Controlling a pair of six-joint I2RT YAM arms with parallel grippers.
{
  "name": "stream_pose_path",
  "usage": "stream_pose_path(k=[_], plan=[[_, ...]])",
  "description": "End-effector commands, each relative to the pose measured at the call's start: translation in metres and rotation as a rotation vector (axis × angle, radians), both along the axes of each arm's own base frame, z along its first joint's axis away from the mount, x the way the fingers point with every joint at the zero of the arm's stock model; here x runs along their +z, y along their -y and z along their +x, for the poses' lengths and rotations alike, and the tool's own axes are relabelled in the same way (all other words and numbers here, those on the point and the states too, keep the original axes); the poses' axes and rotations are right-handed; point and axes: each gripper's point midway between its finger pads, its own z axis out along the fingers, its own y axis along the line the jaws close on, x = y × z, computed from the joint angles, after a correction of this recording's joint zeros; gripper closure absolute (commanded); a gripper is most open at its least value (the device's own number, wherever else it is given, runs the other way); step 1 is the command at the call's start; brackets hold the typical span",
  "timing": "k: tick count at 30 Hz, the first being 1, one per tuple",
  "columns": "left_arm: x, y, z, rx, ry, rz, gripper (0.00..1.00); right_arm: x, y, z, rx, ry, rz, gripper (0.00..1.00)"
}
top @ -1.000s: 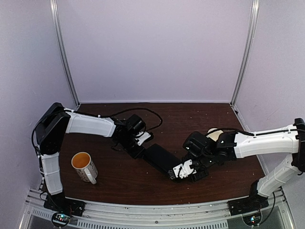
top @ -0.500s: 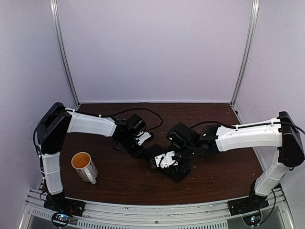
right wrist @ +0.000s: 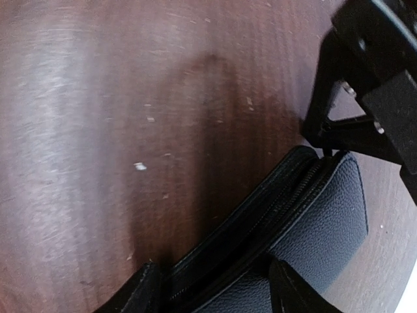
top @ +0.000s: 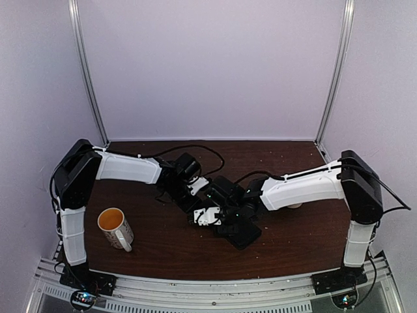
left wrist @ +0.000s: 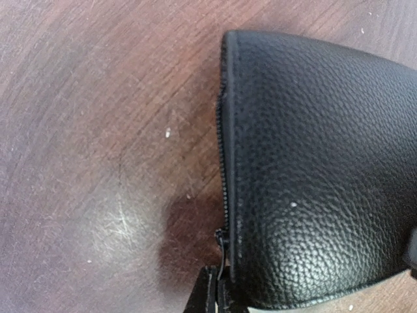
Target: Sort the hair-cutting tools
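The hair-cutting tools are out of view. A black grained case (top: 242, 233) lies flat at mid-table. My left gripper (top: 193, 199) is at its far-left end, shut on the small zipper pull (left wrist: 223, 251); in the left wrist view the left gripper (left wrist: 220, 295) pinches the pull beside the case (left wrist: 313, 182). My right gripper (top: 207, 218) hangs just over the same end, open. In the right wrist view the right gripper (right wrist: 215, 283) straddles the zippered edge of the case (right wrist: 313, 215), one finger off the edge, the other over the top face.
A white mug (top: 116, 227) with an orange inside stands at the front left. The left gripper's black body (right wrist: 371, 111) is close behind and to the left of the right fingers. Cables trail behind the left wrist at the back.
The right arm has swept left along the case, from its front-right end to the end by the left gripper. The left gripper has stayed put on the zipper pull.
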Motion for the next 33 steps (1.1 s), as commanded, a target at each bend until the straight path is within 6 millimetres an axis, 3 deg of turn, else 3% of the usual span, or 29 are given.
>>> stream_pose_path(k=[1, 6, 10, 16, 25, 29, 33], plan=[[-0.007, 0.000, -0.001, -0.032, -0.012, 0.012, 1.00, 0.001, 0.004, 0.037, -0.179, 0.126, -0.004, 0.44], [-0.010, -0.012, -0.011, -0.017, -0.030, 0.031, 1.00, -0.013, 0.008, 0.041, -0.232, 0.115, -0.040, 0.53], [0.006, -0.011, -0.027, -0.006, -0.055, -0.064, 1.00, -0.018, 0.010, 0.047, -0.270, 0.119, -0.045, 0.63], [0.026, 0.012, -0.050, 0.019, -0.144, -0.284, 1.00, -0.015, 0.009, 0.054, -0.312, 0.120, -0.010, 0.69], [0.042, 0.071, -0.040, 0.004, -0.152, -0.391, 1.00, -0.014, 0.003, 0.047, -0.307, 0.075, 0.011, 0.74], [0.038, 0.066, -0.029, 0.057, -0.124, -0.338, 1.00, -0.014, 0.008, 0.038, -0.275, 0.049, 0.002, 0.70], [0.030, 0.048, -0.028, 0.076, -0.111, -0.250, 1.00, 0.007, 0.031, 0.018, -0.195, 0.008, -0.017, 0.60]])
